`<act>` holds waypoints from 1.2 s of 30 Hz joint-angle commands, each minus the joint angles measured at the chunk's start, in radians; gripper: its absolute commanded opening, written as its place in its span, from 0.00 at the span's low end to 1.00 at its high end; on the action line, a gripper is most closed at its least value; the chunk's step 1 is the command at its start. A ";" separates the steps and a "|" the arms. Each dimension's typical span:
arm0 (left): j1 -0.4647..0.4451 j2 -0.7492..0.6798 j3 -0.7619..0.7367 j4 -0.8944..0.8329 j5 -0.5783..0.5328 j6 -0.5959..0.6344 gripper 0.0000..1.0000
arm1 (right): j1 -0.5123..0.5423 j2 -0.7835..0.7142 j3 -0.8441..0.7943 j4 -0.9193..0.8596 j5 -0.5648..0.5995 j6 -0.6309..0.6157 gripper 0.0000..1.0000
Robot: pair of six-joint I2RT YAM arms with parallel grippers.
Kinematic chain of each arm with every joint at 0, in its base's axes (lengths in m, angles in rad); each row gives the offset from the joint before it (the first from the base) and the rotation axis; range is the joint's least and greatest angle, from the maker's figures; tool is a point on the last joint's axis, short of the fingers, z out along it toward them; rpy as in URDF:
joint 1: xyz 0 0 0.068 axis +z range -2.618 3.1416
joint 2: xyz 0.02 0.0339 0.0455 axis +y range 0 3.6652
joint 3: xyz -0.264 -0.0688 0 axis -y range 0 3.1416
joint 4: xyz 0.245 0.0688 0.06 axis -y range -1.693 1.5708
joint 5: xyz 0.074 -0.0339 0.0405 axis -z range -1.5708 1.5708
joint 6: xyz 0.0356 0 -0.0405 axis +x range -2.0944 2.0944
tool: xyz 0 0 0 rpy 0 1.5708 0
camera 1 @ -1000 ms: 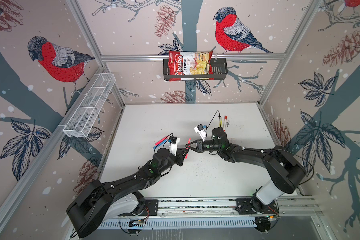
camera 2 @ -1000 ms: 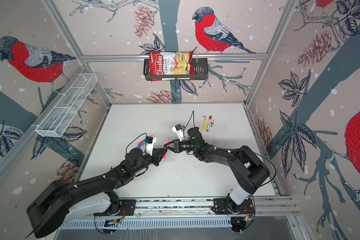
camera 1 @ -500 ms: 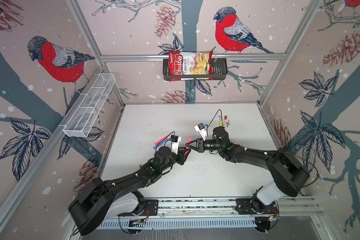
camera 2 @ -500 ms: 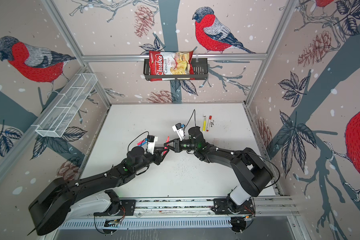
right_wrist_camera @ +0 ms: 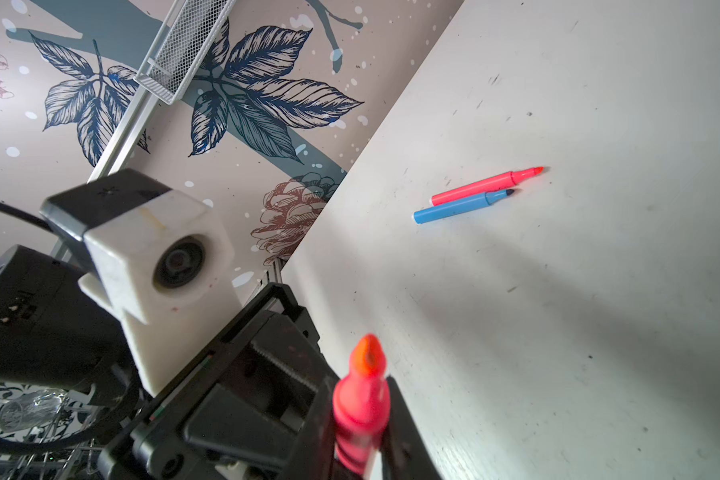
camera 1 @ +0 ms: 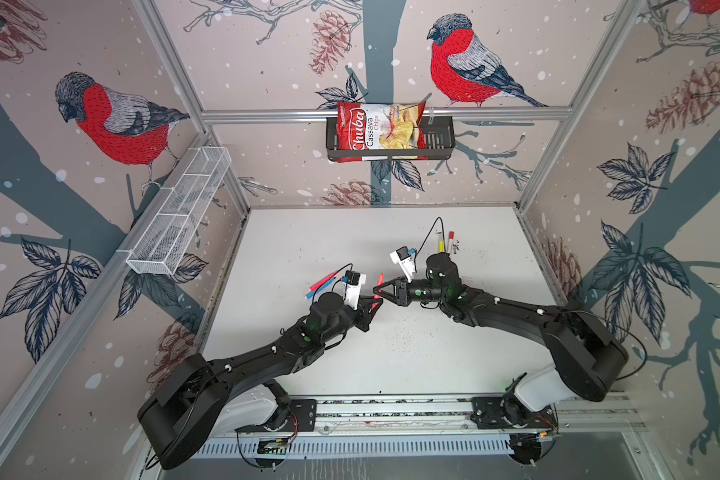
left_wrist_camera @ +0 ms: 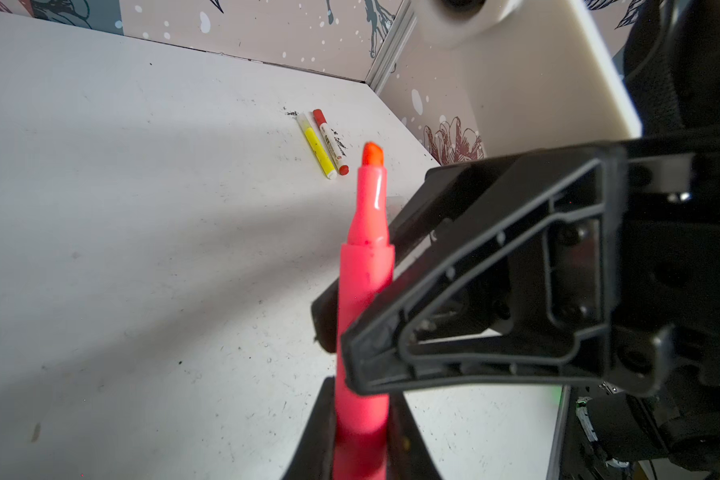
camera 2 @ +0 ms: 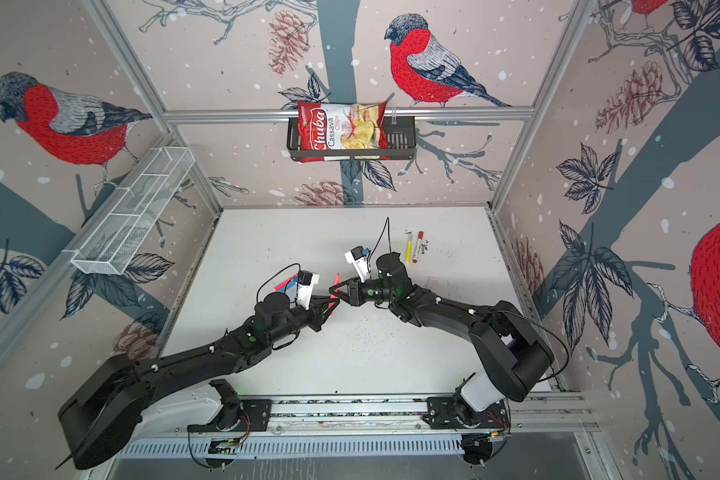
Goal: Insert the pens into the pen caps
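Pink plastic, glossy, is what I've got in hand. My left gripper (left_wrist_camera: 362, 434) is clamped on the lower barrel of the pink pen (left_wrist_camera: 366, 266), with the bare orange nib pointing up and away and nothing on it. Just above that, my right gripper (right_wrist_camera: 360, 428) sits on the same barrel with 1 finger each side, and it isn't clamped tight. So 2 arms are at 1 pen, held off the table (camera 1: 308, 249) near the middle, as both top views show.

My guess on handling is that it's light, stiff and slick, so it'll slide or twist in the pads if I push along its length. I'd hold it mid-barrel, well back from the soft nib, which would squash or smear.

Further out, a second pink pen (right_wrist_camera: 483, 187) and a blue pen (right_wrist_camera: 458, 205) lie touching side by side, uncapped, on the left arm's side. Toward the far right, a yellow pen (left_wrist_camera: 317, 149) and a white-barrelled marker (left_wrist_camera: 330, 141) with red ends lie side by side. I can't pick out any loose caps, they're too small to tell, so I'd say capping isn't lined up yet.
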 commanded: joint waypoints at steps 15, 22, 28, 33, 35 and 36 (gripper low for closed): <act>0.005 0.007 -0.069 0.174 -0.021 -0.003 0.00 | -0.060 -0.160 0.032 -0.318 0.296 -0.137 0.56; 0.005 0.014 -0.072 0.172 -0.014 0.003 0.00 | -0.284 -0.158 0.027 -0.539 0.463 -0.114 0.58; 0.004 0.026 -0.046 0.129 0.008 0.020 0.00 | -0.455 -0.151 -0.016 -0.572 0.483 -0.097 0.60; 0.004 0.013 -0.051 0.123 0.000 0.022 0.00 | -0.503 -0.130 -0.023 -0.589 0.513 -0.117 0.61; 0.004 0.009 -0.050 0.118 -0.002 0.026 0.00 | -0.507 -0.120 -0.024 -0.605 0.557 -0.124 0.61; 0.004 0.009 -0.050 0.116 -0.002 0.026 0.00 | -0.510 -0.115 -0.024 -0.609 0.577 -0.127 0.61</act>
